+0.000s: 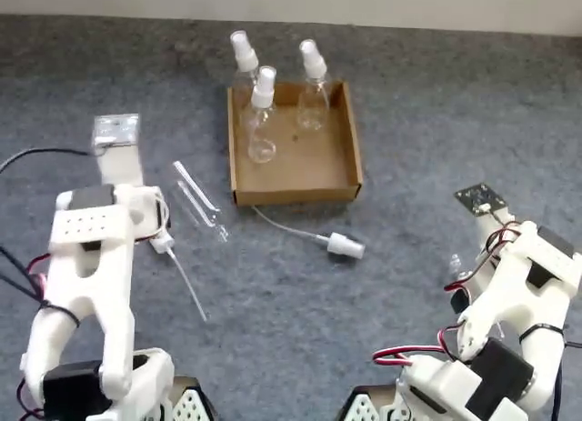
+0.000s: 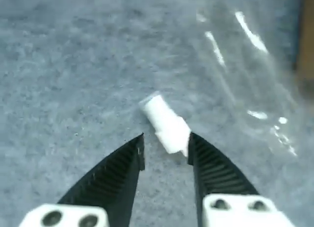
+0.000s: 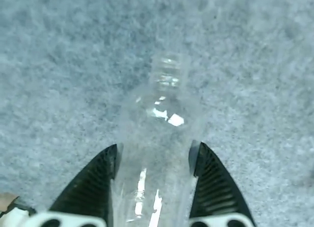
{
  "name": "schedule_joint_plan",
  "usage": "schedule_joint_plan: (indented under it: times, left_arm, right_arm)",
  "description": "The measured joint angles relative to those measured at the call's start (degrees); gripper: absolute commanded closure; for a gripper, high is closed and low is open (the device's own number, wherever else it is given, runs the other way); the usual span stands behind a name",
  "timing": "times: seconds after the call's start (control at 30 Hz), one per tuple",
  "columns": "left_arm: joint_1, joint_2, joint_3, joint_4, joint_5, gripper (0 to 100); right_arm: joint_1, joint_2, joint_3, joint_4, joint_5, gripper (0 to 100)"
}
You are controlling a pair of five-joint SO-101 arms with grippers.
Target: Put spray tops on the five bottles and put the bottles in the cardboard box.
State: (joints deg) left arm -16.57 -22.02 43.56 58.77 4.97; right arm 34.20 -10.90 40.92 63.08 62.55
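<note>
Three capped clear bottles (image 1: 263, 121) at the brown cardboard box (image 1: 349, 157), fourth under way: right gripper (image 3: 154, 147) clamps an uncapped clear plastic bottle (image 3: 161, 114) near the grey table (image 1: 455, 94)'s right edge, left gripper (image 2: 165, 138) jaws narrowly apart around a white spray top (image 2: 164, 120) near the left edge, which probably needs pinching, lifting, then seating on the neck.

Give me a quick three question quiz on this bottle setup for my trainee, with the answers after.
1. True or false: the bottle in the right claw is already capped.
2. The spray top with the curved tube lies: A, in front of the cardboard box; B, inside it; C, in the right claw.
3. How many upright bottles wear tops?
Key: 1 false; 2 A; 3 three.
</note>
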Motion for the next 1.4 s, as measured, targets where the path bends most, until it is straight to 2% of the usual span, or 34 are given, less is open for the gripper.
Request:
schedule_joint_plan:
  times: [0.17, 0.4, 0.5, 0.67, 0.83, 0.93, 1.1, 1.3, 1.4]
  left_arm:
    - [-0.79, 0.09, 6.77, -8.44, 1.23, 85]
    - [-0.79, 0.09, 7.21, -13.27, 6.15, 85]
    - [0.7, 2.29, 7.21, -14.07, 6.33, 85]
    - [1.93, 13.45, 6.33, -15.38, 6.51, 86]
    - [2.2, 17.67, 1.23, -11.87, 6.51, 100]
    - [2.73, 17.85, -0.35, -10.37, 5.98, 99]
    - [4.66, 16.09, -4.22, -4.22, -3.96, 99]
    - [13.45, 13.45, -8.79, 9.76, -24.44, 98]
    - [17.14, 13.36, -8.35, 12.22, -28.75, 90]
  right_arm:
    - [0.0, 0.0, 0.0, 0.0, 0.0, 99.1]
    - [0.0, 0.0, 0.0, 0.0, 0.0, 99.1]
    - [0.0, 0.0, 0.0, 0.0, 0.0, 99.1]
    - [0.0, 0.0, 0.18, 0.0, 0.0, 99.1]
    - [0.0, -0.18, 1.32, -0.09, 0.0, 99.1]
    - [0.0, -0.18, 1.41, -0.09, 0.0, 99.1]
    - [0.44, -0.18, 1.58, -0.09, 0.0, 99.1]
    - [3.6, -0.18, 1.67, 0.0, 0.0, 99.1]
    - [4.04, -0.18, 1.67, 0.09, 0.0, 99.1]
